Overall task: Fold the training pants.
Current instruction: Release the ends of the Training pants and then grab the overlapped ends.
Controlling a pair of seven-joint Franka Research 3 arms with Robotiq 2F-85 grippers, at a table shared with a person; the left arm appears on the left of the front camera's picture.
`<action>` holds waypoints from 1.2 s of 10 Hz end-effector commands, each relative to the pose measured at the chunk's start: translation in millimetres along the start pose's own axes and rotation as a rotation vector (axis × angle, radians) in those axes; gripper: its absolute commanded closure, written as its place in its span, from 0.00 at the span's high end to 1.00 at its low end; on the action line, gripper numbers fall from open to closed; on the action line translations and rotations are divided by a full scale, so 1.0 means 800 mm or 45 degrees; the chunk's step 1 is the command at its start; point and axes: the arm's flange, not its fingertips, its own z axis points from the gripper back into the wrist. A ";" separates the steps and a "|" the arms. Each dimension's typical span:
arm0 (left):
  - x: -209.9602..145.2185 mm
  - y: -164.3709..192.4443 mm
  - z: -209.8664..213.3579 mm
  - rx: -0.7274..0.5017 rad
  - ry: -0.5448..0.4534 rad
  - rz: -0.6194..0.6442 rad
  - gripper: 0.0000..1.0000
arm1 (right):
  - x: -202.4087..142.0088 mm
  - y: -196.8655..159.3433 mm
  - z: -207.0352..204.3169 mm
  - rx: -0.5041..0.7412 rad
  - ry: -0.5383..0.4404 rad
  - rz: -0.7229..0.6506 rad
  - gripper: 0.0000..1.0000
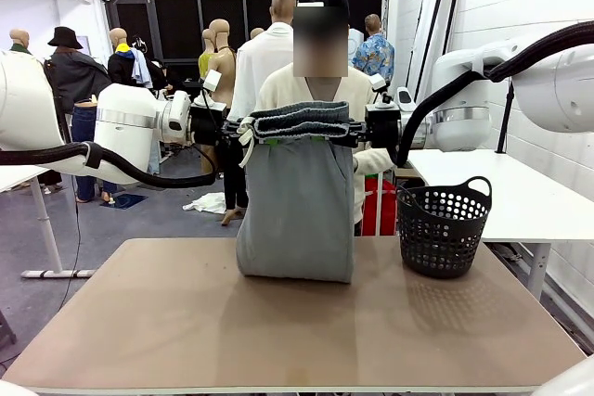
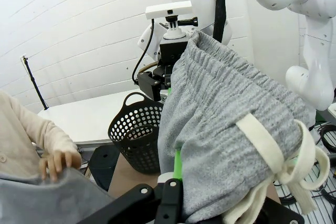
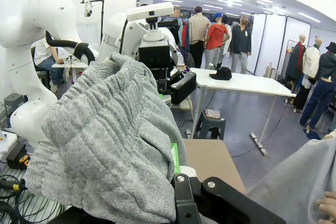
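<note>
Lift stage: left gripper (image 1: 247, 134), right gripper (image 1: 351, 134) clamp training pants (image 1: 295, 210) at waistband; next likely calls for level lowering.

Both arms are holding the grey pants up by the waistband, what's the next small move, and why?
Probably lower both together, evenly: the left end effector and right end effector pinch the waistband ends of the training pants, while the lower part already rests on the table.
</note>
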 end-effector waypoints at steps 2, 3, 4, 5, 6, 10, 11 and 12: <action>0.004 -0.004 0.000 0.024 -0.025 -0.014 0.00 | 0.001 0.001 -0.001 0.011 -0.005 0.001 0.00; 0.004 -0.004 0.000 0.024 -0.025 -0.014 0.00 | 0.001 0.001 -0.001 0.011 -0.005 0.001 0.00; 0.004 -0.004 0.000 0.024 -0.025 -0.014 0.00 | 0.001 0.001 -0.001 0.011 -0.005 0.001 0.00; 0.004 -0.004 0.000 0.024 -0.025 -0.014 0.00 | 0.001 0.001 -0.001 0.011 -0.005 0.001 0.00; 0.004 -0.004 0.000 0.024 -0.025 -0.014 0.00 | 0.001 0.001 -0.001 0.011 -0.005 0.001 0.00; 0.004 -0.004 0.000 0.024 -0.025 -0.014 0.00 | 0.001 0.001 -0.001 0.011 -0.005 0.001 0.00; 0.004 -0.004 0.000 0.024 -0.025 -0.014 0.00 | 0.001 0.001 -0.001 0.011 -0.005 0.001 0.00; 0.004 -0.004 0.000 0.024 -0.025 -0.014 0.00 | 0.001 0.001 -0.001 0.011 -0.005 0.001 0.00</action>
